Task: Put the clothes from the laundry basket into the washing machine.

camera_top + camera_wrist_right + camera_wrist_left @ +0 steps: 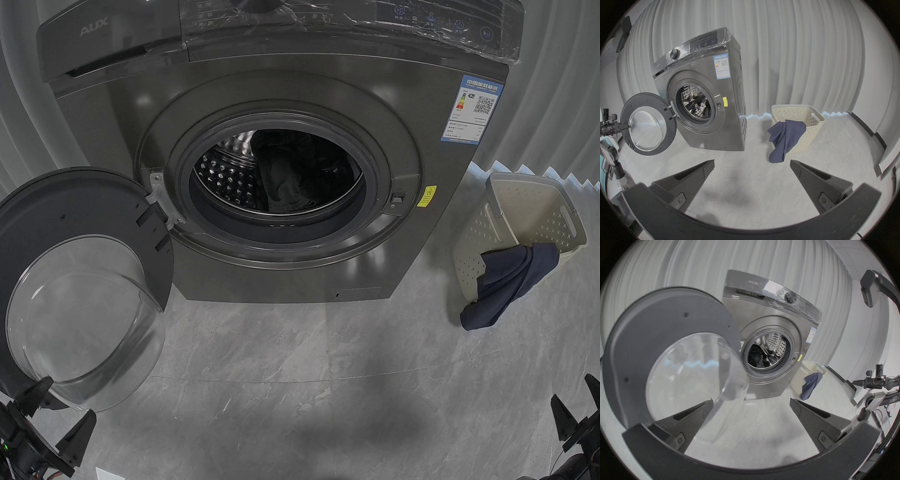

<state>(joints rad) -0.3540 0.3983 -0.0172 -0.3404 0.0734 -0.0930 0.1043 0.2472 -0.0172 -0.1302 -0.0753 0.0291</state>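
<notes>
The grey washing machine (294, 81) stands ahead with its round door (75, 275) swung open to the left. Dark clothes (287, 169) lie inside the drum. A cream laundry basket (531, 219) sits on the floor to the machine's right, and a navy garment (506, 281) hangs over its front rim down to the floor. My left gripper (53, 409) is open and empty at the lower left, just below the door. Low at the right edge my right gripper (578, 406) is open and empty, well short of the basket (800, 125) and the navy garment (784, 137).
Bare grey floor (325, 387) stretches between me and the machine. White curtains (793, 56) hang behind the machine and basket. The open door (672, 355) juts out close to my left gripper (751, 402). Camera stands (875, 387) are off to the side.
</notes>
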